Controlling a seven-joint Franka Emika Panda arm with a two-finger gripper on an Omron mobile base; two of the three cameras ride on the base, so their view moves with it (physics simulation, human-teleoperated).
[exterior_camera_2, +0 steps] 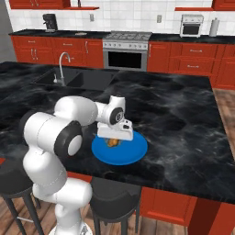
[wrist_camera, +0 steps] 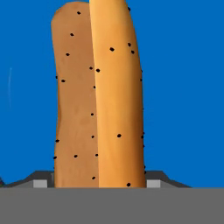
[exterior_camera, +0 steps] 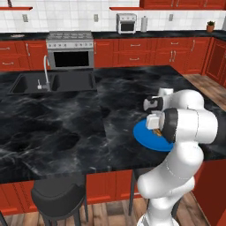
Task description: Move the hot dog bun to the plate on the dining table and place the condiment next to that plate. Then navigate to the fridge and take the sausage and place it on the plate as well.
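left base view: the hand [exterior_camera: 155,127] hangs low over the far part of the blue plate [exterior_camera: 145,137] on the desk [exterior_camera: 79,119], wrist bent down. a scrap of tan below the hand is the hot dog bun [exterior_camera: 156,132]; whether it rests on the plate is hidden by the arm.

right base view: the hand [exterior_camera_2: 113,139] points straight down, and the bun sits directly beneath it, on or just above the plate's left half.

hand view: the bun runs lengthwise away from the hand, between the fingers [wrist_camera: 40,181], with blue plate all around. the fingers stand partly apart, flanking the bun's near end; i cannot tell whether they press it or have let go.

judgement: this is the first step, setting the bun on the plate. next calls for opening fully if needed, lifting straight up clear of the bun, then going for the condiment.
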